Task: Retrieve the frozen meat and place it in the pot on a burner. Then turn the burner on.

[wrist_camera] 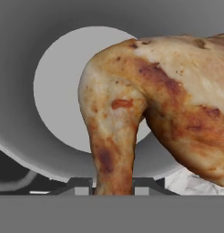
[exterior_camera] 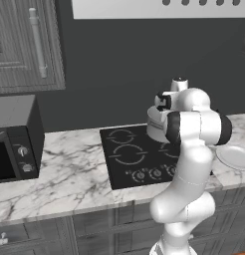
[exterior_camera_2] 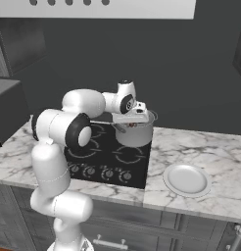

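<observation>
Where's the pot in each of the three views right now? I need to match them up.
Left base view: the pot sits at the cooktop's back right, mostly hidden behind the arm's elbow.
Right base view: the pot stands on the cooktop's back right burner, right of centre, under the claw.
Hand view: seen from above, its grey floor fills the left, behind the frozen meat.
Shared landmark: the black cooktop.

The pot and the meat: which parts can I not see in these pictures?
- Left base view: the arm hides most of the pot.
- Right base view: the gripper covers the pot's inside.
- Hand view: the meat is cut off at the right edge and hides part of the pot floor.
</observation>
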{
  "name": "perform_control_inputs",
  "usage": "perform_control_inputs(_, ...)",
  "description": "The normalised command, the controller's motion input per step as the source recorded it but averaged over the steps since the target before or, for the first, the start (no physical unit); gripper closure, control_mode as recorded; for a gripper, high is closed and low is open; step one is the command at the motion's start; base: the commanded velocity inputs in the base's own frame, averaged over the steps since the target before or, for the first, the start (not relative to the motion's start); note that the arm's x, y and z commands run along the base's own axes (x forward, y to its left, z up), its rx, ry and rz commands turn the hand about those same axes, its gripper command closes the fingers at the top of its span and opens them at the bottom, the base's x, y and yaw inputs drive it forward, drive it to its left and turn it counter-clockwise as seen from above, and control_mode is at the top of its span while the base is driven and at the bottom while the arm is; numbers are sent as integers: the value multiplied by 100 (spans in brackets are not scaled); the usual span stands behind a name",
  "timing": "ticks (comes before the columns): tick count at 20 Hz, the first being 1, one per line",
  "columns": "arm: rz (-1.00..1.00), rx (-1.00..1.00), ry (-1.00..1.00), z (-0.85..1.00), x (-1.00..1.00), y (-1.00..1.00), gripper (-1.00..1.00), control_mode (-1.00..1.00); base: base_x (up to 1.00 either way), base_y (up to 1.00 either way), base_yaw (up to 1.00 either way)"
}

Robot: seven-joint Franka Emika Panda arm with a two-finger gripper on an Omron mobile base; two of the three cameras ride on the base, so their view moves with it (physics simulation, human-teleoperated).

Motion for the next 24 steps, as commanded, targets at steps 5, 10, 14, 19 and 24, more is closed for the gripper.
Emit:
perform_control_inputs(5, 0, 0, 0, 0, 0, 1, 100, -100, 0, 0, 0)
perform_control_inputs(10, 0, 0, 0, -1, 25, 0, 100, -100, 0, 0, 0)
perform_control_inputs(14, 0, 0, 0, 0, 34, 0, 100, -100, 0, 0, 0)
perform_control_inputs(19, 0, 0, 0, 0, 14, 0, 100, -100, 0, 0, 0)
perform_control_inputs(24, 0, 2, 0, -17, 15, 0, 100, -100, 0, 0, 0)
